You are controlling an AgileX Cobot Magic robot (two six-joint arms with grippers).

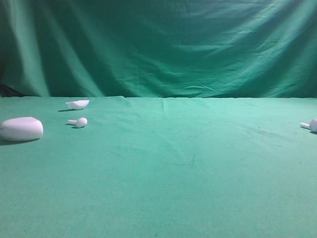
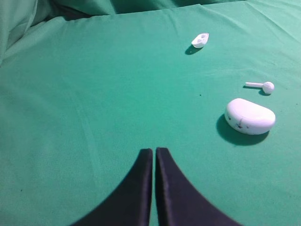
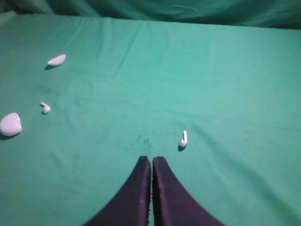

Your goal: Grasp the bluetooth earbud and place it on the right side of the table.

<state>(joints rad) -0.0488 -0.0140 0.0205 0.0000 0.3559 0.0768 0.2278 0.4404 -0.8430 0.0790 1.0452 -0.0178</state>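
The table [image 1: 163, 188] is a wide flat surface under plain green cloth, with a green curtain [image 1: 163, 44] hanging behind it. At the far right edge of the high view lies a small white earbud [image 1: 311, 125], its stem pointing left and its head partly cut off by the picture's border. In the right wrist view the same earbud [image 3: 183, 139] lies on the cloth just beyond and slightly right of the right gripper [image 3: 151, 162], apart from it. That gripper's two dark fingers are pressed together with only a thin line between them, and they hold nothing.

On the left side of the table sits a larger white oval case [image 1: 21, 129]. Just right of it and a little farther back lies a second earbud [image 1: 79, 122], stem pointing left. Farther back still is a small white shell-shaped piece [image 1: 78, 104], resting on the cloth with its hollow side visible in the left wrist view.

The left gripper [image 2: 154, 153] hovers over bare cloth, well apart from the case [image 2: 250, 116], which lies to its right in that view. Its fingers are also closed against each other and grip nothing.
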